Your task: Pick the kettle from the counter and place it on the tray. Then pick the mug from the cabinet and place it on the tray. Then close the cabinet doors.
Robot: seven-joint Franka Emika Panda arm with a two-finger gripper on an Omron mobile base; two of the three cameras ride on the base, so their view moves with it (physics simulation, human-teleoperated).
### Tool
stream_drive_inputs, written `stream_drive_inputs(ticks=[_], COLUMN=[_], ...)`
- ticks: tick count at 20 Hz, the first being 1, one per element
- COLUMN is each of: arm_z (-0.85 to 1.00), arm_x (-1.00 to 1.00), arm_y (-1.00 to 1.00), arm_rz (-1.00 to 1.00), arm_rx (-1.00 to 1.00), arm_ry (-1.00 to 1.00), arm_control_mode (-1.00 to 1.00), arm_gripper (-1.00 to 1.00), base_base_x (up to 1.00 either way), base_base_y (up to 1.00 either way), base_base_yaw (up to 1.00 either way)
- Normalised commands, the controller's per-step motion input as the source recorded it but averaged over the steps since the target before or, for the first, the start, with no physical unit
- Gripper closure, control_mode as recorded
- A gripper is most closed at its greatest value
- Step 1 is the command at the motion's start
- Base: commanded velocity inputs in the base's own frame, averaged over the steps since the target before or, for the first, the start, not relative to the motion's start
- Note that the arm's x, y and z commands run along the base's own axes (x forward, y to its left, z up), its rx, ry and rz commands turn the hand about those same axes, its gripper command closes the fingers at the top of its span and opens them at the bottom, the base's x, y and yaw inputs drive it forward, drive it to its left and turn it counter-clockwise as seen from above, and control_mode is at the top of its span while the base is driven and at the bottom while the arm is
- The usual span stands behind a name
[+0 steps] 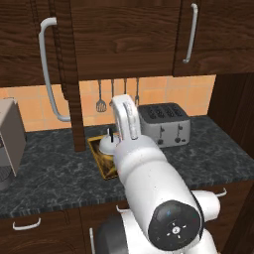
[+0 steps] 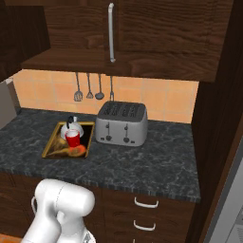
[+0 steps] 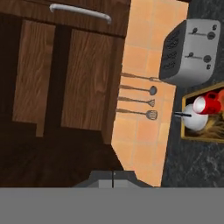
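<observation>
The golden-rimmed tray (image 2: 52, 148) lies on the dark marbled counter (image 2: 142, 161), left of the toaster. On it stand the small silver-white kettle (image 2: 73, 126) and, just in front of it, the red mug (image 2: 72, 138). The left base view shows the kettle (image 1: 108, 144) on the tray (image 1: 98, 163) behind my arm. In the rolled hand view the mug (image 3: 208, 105), the kettle (image 3: 194, 120) and the tray (image 3: 205, 133) sit at the right edge. My gripper (image 3: 113, 178) is shut on nothing, raised near the wall cabinet. One cabinet door (image 1: 75, 99) stands swung open, its bar handle (image 1: 49, 69) facing left; the other door (image 2: 156, 33) is closed.
A boxy silver toaster (image 2: 121, 123) stands right of the tray. Several utensils (image 2: 88, 88) hang on the orange tiled wall. A grey appliance (image 1: 10, 144) sits at the counter's left end. Drawers (image 2: 144, 204) run below the counter, and a tall dark panel (image 2: 218, 118) closes the right side.
</observation>
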Motion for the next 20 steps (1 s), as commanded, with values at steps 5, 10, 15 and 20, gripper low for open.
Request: stream_drive_inputs(ticks=[5, 10, 15, 20], arm_z=[-0.02, -0.14, -0.26, -0.22], arm_x=[-0.15, 0.00, 0.04, 0.66], arm_y=[0.60, 0.73, 0.83, 0.68], arm_rz=[-0.17, -0.21, -0.21, -0.25], arm_rx=[0.00, 0.00, -0.01, 0.00], arm_ry=[-0.12, -0.11, -0.10, -0.04], arm_control_mode=[-1.00, -1.00, -1.00, -1.00], arm_gripper=[1.00, 1.00, 1.00, 1.00], base_base_x=[0.00, 0.00, 0.00, 0.00], base_base_y=[0.00, 0.00, 0.00, 0.00], base_base_yaw=[0.00, 0.00, 0.00, 0.00])
